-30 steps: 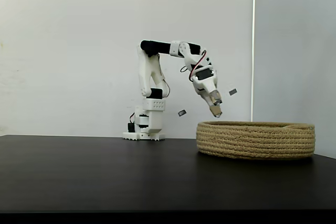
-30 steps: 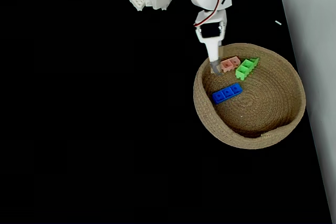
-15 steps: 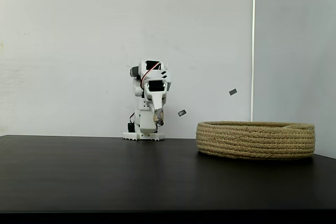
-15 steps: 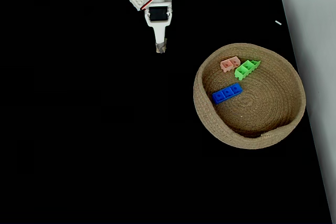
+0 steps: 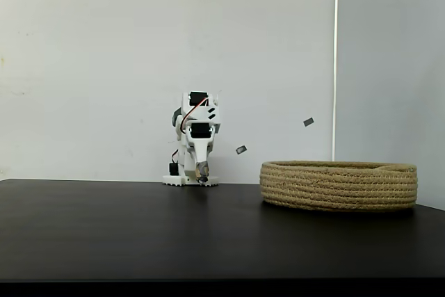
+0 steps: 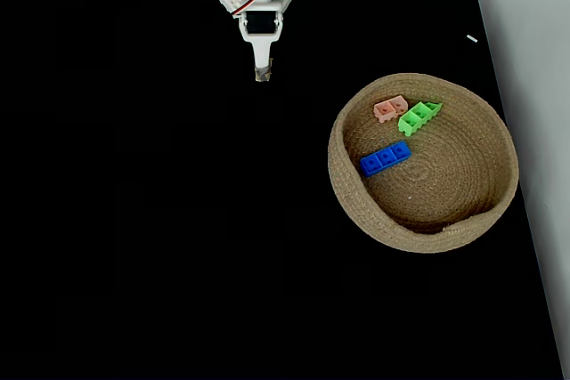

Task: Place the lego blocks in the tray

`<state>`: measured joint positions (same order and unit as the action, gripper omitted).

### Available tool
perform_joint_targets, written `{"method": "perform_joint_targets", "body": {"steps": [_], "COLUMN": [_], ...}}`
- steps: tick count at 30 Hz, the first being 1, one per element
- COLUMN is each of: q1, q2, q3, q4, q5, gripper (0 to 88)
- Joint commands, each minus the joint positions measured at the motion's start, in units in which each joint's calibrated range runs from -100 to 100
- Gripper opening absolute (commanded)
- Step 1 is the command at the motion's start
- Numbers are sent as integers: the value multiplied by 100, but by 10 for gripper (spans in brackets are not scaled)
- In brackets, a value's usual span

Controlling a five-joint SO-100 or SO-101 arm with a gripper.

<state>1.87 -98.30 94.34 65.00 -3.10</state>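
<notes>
The black worktop (image 6: 134,220) runs off the frame edges. The rope tray (image 6: 485,211) sits at its right side in the view from above; from the side its wall (image 5: 338,187) hides everything inside. From above, the blue brick (image 6: 385,157), green brick (image 6: 417,117) and pink brick (image 6: 390,109) lie in it, pink and green just beside each other. My fingers (image 6: 261,73) hang folded near my base, well apart from the tray, holding nothing; they are shut together.
</notes>
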Motion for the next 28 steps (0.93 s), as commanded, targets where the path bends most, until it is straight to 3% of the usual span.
{"method": "perform_joint_targets", "body": {"steps": [1,28], "q1": [-31,-608], "q2": [-49,-58], "q3": [-82,-55], "q4": [26,-124], "q5": [20,0], "gripper": [2,2]}}
